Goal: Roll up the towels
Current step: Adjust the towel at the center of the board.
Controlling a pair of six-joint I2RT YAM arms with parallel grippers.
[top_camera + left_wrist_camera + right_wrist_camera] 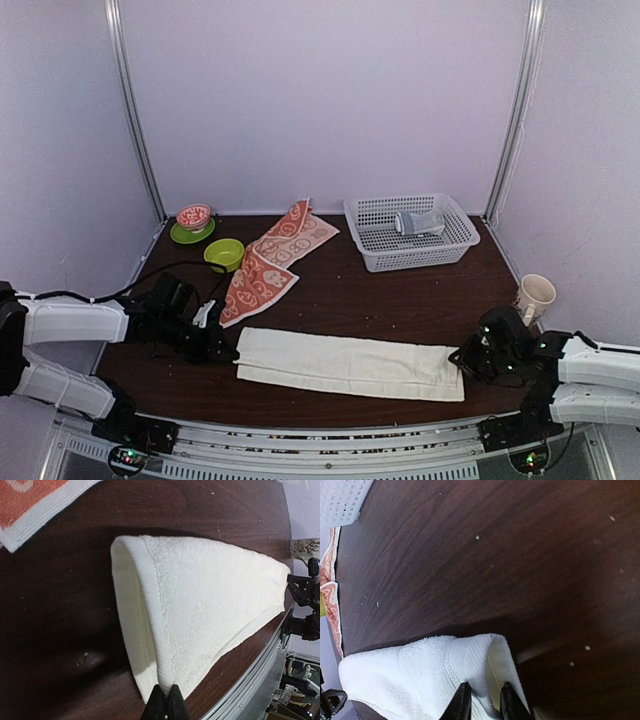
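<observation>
1. Risk: the cream towel (350,362) is a long folded strip. If rolling starts from one end while the other stays pinned, the roll would likely skew or cone.
2. Risk: the left hold looks thin, just on a corner layer, so a tug could pull the cloth free and open the fold.
3. Risk: the strip lies on the near side of the basket (420,258), well apart from it and close to the table's front edge, so a drag that way might tip it over.
4. Left gripper (166,695), near-left of the basket: fingers pressed together on the towel's near corner and apparently pinching it.
5. Right gripper (482,700), near-right of the basket: narrow gap between the fingers, with the towel's end fold lying in it, not yet clamped.
6. Orange towel (275,260): just left of the basket, lying loose and crooked, with neither gripper touching it. Not rolled yet.
</observation>
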